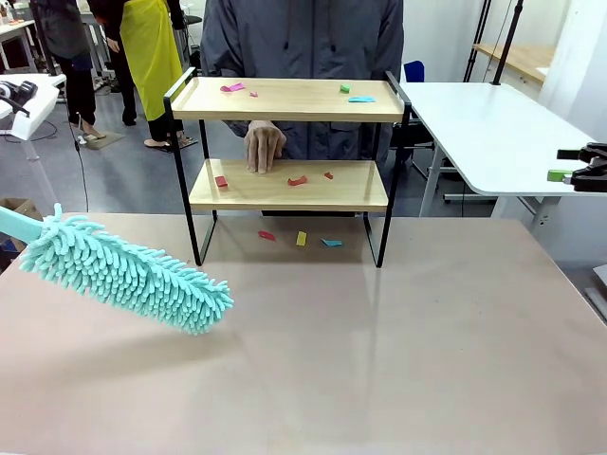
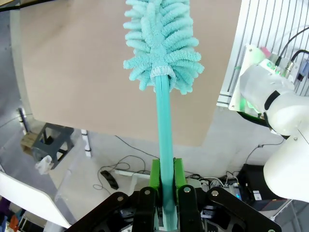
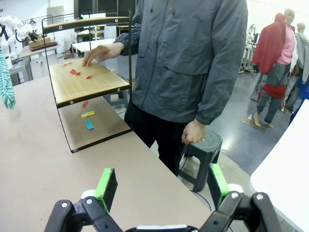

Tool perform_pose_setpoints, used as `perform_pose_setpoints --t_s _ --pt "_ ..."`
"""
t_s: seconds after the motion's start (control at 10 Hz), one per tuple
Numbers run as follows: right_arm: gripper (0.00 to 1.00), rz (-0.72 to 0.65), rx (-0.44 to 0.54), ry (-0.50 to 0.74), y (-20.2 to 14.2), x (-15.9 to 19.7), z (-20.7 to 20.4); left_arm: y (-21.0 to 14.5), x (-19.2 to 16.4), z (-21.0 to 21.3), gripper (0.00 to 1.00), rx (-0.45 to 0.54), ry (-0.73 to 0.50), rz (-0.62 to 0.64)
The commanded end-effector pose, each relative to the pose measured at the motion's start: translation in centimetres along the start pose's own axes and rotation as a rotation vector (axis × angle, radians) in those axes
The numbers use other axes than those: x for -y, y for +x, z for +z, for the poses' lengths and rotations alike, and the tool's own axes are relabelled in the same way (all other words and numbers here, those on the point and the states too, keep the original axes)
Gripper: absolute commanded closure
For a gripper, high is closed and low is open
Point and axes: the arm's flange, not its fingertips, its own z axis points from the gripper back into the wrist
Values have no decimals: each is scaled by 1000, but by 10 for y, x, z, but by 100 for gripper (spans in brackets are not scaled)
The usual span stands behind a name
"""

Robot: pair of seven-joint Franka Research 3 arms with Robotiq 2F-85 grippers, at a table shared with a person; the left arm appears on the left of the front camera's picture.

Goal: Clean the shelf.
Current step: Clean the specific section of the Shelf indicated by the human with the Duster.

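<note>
Shelf [image 1: 285, 100] upright, long axis running left-right, left claw [image 2: 166, 174] gripping duster [image 2: 161, 38], right claw [image 3: 161, 186] wide

A beige counter [image 1: 379, 360] carries the shelf [image 1: 181, 171], which stands on its four black legs at the far middle of the surface.

The top board [image 1: 285, 100] holds a pink scrap [image 1: 232, 87] near its left end, a tiny pink bit [image 1: 253, 94] just beside it, and a green scrap [image 1: 344, 88] and a blue scrap [image 1: 360, 99] towards the right.

The lower board [image 1: 266, 194] bears three red scraps: one at the left [image 1: 221, 181], one in the middle [image 1: 297, 180], and a smaller one right of that [image 1: 328, 175]. A person's hand [image 1: 264, 147] rests fingers-down on this board.

On the counter between the legs lie a red piece [image 1: 266, 235], a yellow piece [image 1: 302, 239] and a blue piece [image 1: 331, 243] in a loose row.
</note>
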Motion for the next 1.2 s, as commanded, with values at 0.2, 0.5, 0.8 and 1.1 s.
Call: perform_pose_setpoints --t_s 0.2,0.5,0.8,1.1 --pt "0 -8 -15 -12 5 1 -1 -3 3 3 87 14 -7 -15" --pt "0 -8 -15 -12 5 1 -1 2 6 17 87 68 -25 49" --pt "0 -8 -15 -12 5 1 -1 29 25 36 87 224 -173 98" --pt "0 -8 -15 -12 5 1 -1 76 67 43 87 398 -201 382"
